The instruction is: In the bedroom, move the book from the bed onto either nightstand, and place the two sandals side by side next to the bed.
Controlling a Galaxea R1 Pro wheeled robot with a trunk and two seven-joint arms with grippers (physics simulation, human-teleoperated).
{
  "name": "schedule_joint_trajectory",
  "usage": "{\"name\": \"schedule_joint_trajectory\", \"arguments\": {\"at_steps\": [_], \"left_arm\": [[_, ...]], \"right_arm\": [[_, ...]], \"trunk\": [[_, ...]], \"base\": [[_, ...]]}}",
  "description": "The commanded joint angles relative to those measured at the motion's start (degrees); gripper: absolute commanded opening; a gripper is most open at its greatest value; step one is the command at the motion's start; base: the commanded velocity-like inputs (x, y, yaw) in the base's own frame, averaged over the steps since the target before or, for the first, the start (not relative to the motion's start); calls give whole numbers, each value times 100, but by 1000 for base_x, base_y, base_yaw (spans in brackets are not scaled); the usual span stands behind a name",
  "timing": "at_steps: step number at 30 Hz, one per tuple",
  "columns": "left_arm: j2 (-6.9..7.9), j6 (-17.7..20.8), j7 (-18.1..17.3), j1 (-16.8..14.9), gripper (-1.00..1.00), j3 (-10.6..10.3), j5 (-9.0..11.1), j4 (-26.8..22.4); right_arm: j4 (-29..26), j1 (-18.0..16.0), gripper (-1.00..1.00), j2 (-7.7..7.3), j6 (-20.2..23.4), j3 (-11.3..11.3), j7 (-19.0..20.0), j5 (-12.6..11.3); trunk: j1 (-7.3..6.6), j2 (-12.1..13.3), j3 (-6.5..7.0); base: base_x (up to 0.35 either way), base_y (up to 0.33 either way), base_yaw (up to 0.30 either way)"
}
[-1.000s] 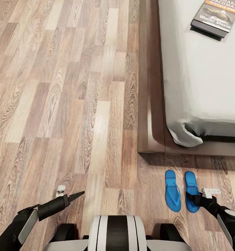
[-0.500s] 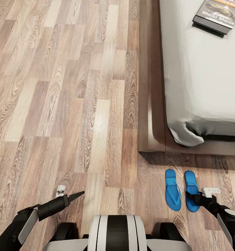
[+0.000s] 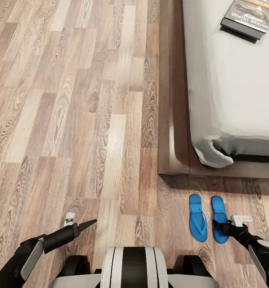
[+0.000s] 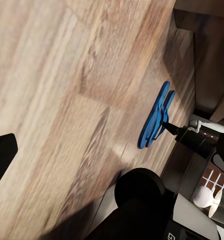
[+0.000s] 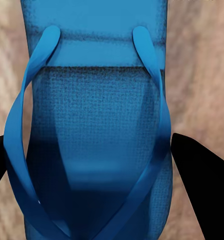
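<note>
**Sandals paired by the bed corner, book waiting on the mattress**

Wood-plank floor point(image 3: 90, 120) runs up to the dark frame of the bed point(image 3: 172, 100), and just off the bed's near corner lie the two sandals: the left sandal point(image 3: 198, 218) and the right sandal point(image 3: 219, 218), parallel, close together, heels toward the frame. Judged from how they lie, this half of the task looks nearly settled.

The right gripper point(image 5: 112, 165) hangs directly over the right sandal point(image 5: 94, 130). In the right wrist view its dark fingers point(image 5: 204, 180) stand wide apart, one on each side of the sole, the blue straps between them, and nothing is clamped; whether the tips touch the sandal I cannot tell. That straddle suits either a release or a small straightening nudge.

The left gripper point(image 3: 80, 224) is held low over bare floor, well apart from both sandals; its fingers are spread with nothing between them, which reads as an idle arm kept out of the way. From its wrist view the pair point(image 4: 156, 116) shows edge-on beyond it.

The book point(image 3: 248, 18) lies flat on the grey mattress, far ahead of both sets of fingers; reaching it probably needs the base to move along the bed
</note>
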Motion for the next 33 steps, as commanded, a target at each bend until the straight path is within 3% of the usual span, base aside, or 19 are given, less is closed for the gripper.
{"name": "schedule_joint_trajectory", "arguments": {"at_steps": [1,33], "left_arm": [[0,48,-8,-3,100,-2,27,2],[0,48,-8,-3,100,-2,28,2]], "right_arm": [[44,3,-100,7,30,-37,39,8],[44,5,-100,7,30,-38,45,-10]], "trunk": [[1,-1,-3],[-9,5,86]], "base": [[0,0,0],[0,0,0]]}}
